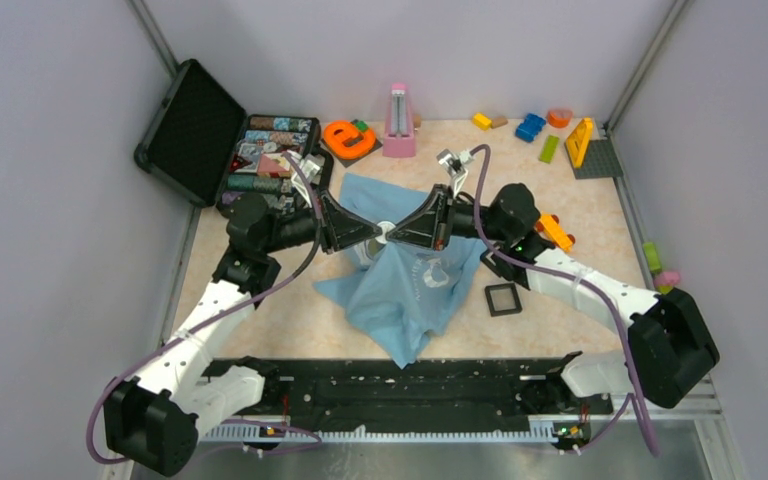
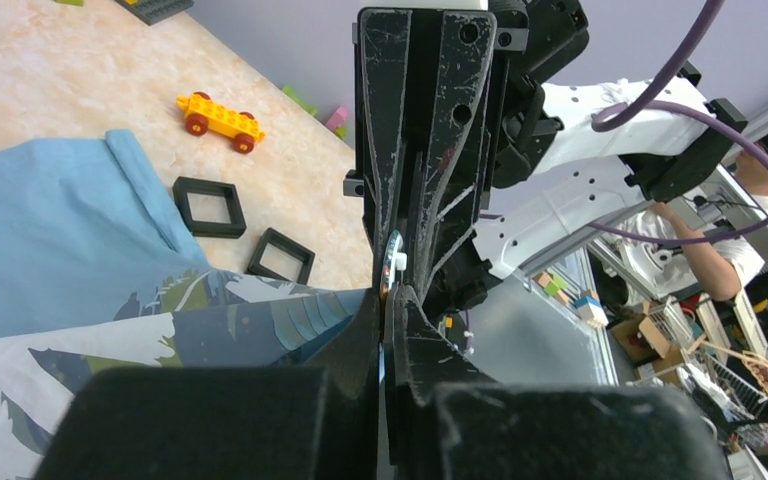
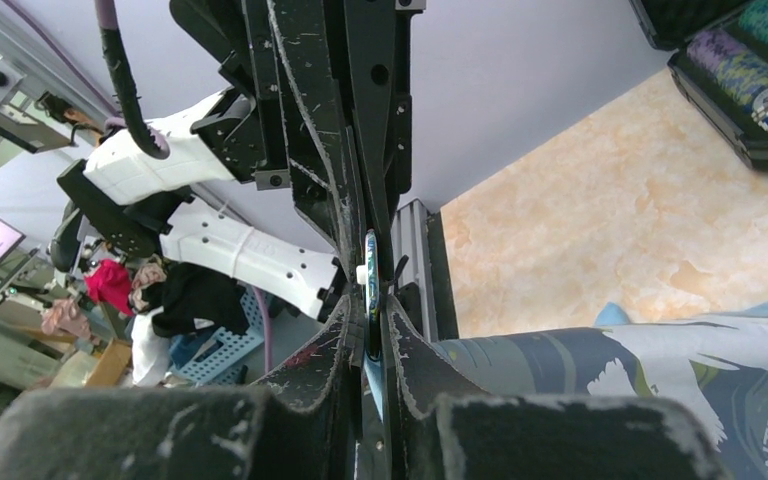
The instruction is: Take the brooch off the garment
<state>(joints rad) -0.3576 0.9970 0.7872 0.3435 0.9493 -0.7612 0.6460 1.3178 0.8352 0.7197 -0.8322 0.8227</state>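
Status: brooch (image 1: 384, 232) not yet judged free; it sits at the meeting point of both arms, raised above the table, with the garment (image 1: 410, 300) drawn up in a peak to the same spot and the rest lying rumpled below; a black square frame (image 1: 503, 299) lies just beside the cloth, not involved.

Left gripper (image 1: 368, 236): pinched together, own wrist view shows its fingers closing on the brooch (image 2: 392, 262) with printed shirt fabric (image 2: 210, 330) running right up to them; right gripper (image 1: 401, 231): likewise clamped, tip to tip against the left, brooch (image 3: 370, 262) between its fingers; which one holds the face and which the back piece, cannot tell.

Done, as far as visible: pin located, lifted, gripped from both sides. Left, by my reading: parting front from back, drawing it clear of the cloth, setting it down apart; whether the pin shaft is through the fabric is hidden by the fingers.

Orientation: disc is seen edge-on in both wrist views, a thin teal sliver running along the fingers' length; flat faces turned toward the pads; being round, no long axis in its own plane, so the thin through-axis lies across the fingers; small white nub projects from one face, function unclear.
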